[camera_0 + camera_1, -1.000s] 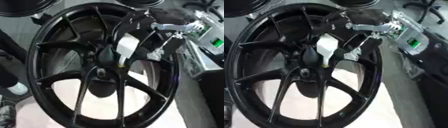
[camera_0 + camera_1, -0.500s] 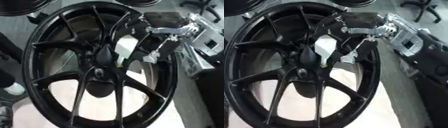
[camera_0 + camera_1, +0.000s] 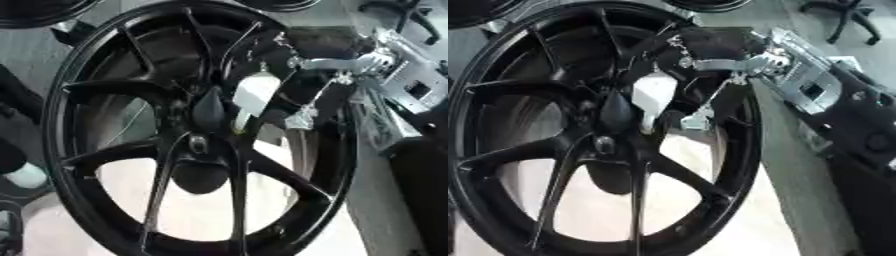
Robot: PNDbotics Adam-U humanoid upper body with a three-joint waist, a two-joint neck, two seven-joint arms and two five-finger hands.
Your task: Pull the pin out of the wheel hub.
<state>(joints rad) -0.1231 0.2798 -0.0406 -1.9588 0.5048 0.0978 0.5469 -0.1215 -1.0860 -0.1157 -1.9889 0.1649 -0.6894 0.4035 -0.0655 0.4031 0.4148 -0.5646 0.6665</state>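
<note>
At the wheel's centre, my right hand [image 3: 658, 100] reaches in over the spokes.

Black wheel hub [image 3: 197, 145] lies face up and fills most of both views, its spokes fanning out from a dark centre boss, pale table [image 3: 201, 210] showing through the lower openings. My right arm comes in from the upper right, silver wrist bracket [image 3: 728, 65] sitting just over the rim. The pin's white head stands by the upper-right spoke, right beside the centre. Fingers point down toward the boss, but blur hides them, so I cannot tell whether they are spread or closed on anything. Pin: I can pick it out; a faint yellowish speck [image 3: 236, 131] shows below its head. Left hand shows in neither view.
</note>
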